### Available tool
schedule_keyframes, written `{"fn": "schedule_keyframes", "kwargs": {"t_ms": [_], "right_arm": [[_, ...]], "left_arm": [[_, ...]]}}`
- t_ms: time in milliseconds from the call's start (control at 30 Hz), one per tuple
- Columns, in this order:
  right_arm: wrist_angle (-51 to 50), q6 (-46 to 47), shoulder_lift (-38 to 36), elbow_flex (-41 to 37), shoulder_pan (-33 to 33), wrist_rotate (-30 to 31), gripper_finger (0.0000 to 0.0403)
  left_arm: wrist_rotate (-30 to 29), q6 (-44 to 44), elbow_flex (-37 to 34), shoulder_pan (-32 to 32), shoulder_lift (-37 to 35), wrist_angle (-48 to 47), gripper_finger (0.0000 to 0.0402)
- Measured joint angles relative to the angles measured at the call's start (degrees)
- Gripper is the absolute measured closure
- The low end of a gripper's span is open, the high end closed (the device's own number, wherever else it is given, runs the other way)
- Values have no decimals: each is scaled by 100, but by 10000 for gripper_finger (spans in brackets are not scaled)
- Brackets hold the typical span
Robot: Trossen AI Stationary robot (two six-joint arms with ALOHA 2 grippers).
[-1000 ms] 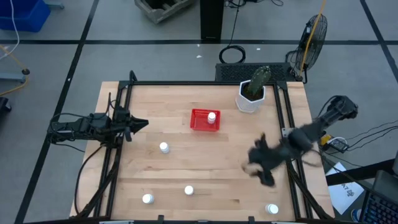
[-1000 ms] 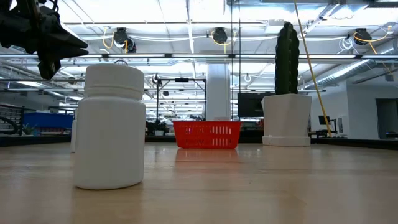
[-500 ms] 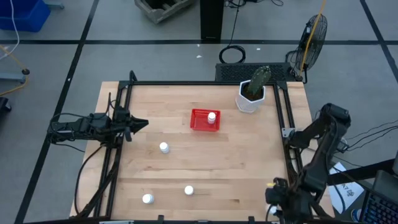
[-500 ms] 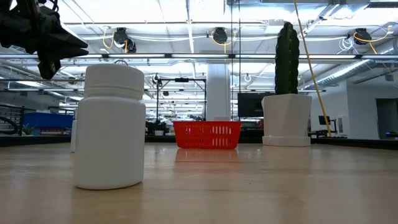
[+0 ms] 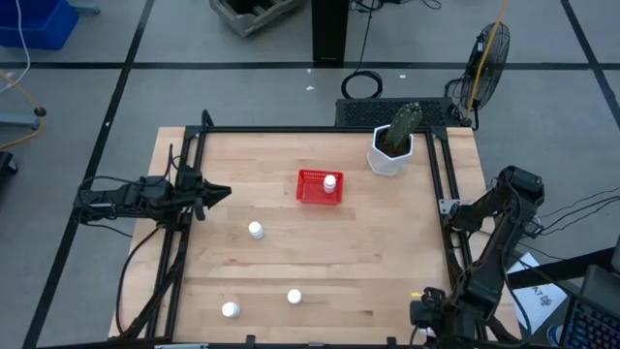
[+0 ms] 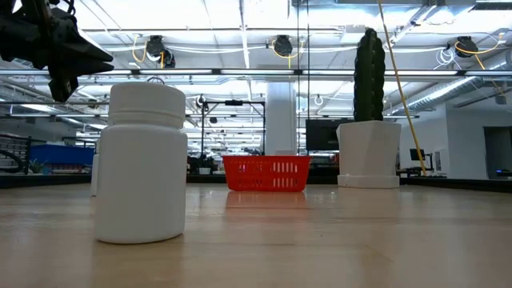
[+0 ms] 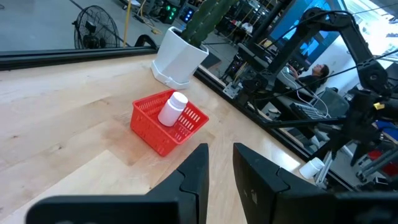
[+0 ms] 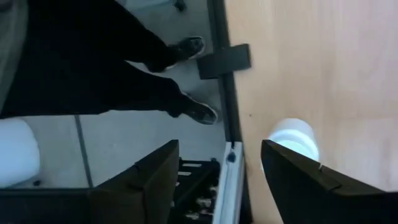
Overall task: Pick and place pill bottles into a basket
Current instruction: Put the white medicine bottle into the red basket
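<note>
The right gripper (image 5: pixel 422 315) has swung from mid-table to the near right corner.

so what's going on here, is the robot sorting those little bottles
It is moving white pill bottles into the red basket, which holds one bottle so far. The right gripper is open at the table's near right corner, above and near a bottle there but not gripping it. The left gripper waits at the left edge, holding nothing. Three more bottles stand on the table.
</note>
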Motion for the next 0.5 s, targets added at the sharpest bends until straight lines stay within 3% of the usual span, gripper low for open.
{"fn": "schedule_keyframes", "kwargs": {"t_ms": [333, 500], "right_arm": [[-449, 219, 1, -284, -1, -18, 84], [-247, 400, 1, -429, 51, -22, 68]], "left_arm": [[0, 1, 1, 0, 0, 0, 325], [0, 2, -1, 0, 0, 0, 325]]}}
